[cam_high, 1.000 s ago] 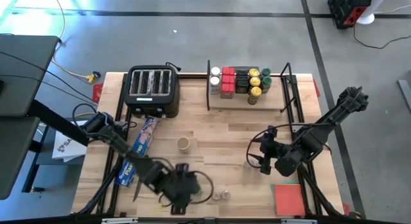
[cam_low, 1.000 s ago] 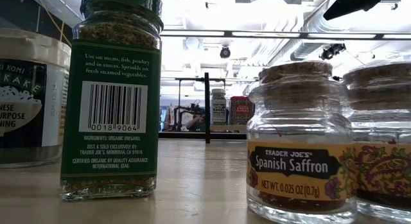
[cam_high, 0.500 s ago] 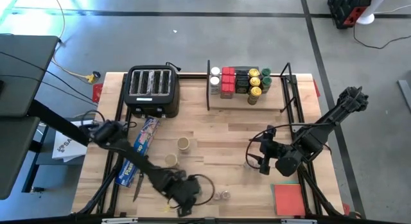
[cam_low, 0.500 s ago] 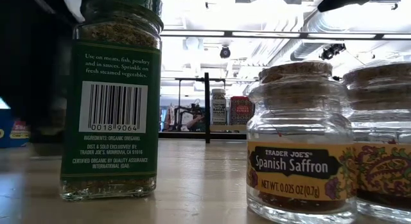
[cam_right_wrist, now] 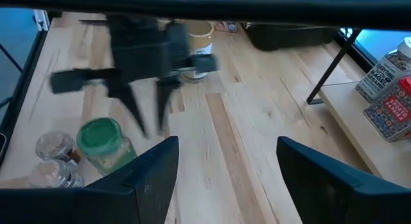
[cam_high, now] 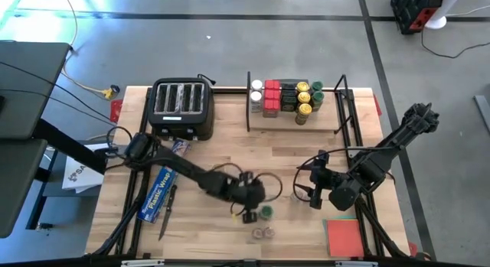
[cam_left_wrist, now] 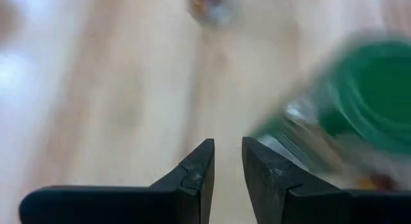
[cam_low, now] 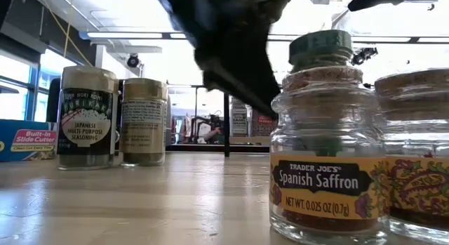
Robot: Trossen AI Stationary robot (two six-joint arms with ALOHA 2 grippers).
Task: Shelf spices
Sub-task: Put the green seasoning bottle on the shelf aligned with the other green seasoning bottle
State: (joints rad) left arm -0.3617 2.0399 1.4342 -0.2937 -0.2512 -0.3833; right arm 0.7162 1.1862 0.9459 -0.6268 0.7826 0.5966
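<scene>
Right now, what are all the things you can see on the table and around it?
table: one, light wood, under everything
toaster: one, black, far left
shelf: one, light wood with black rods, far right
spices on the shelf: a cluster, red tins, black boxes, white, yellow and green lids
wrap box: one, blue, left side
thin dark tool: one, beside the wrap box; cannot tell what
green-lidded jar: one, near middle
tiny clear jars: two, near edge
tan-lidded jars: two, left in the low view
pad: one, red, near right corner
left gripper: beside the green-lidded jar
right gripper: open, empty, waiting at right
</scene>
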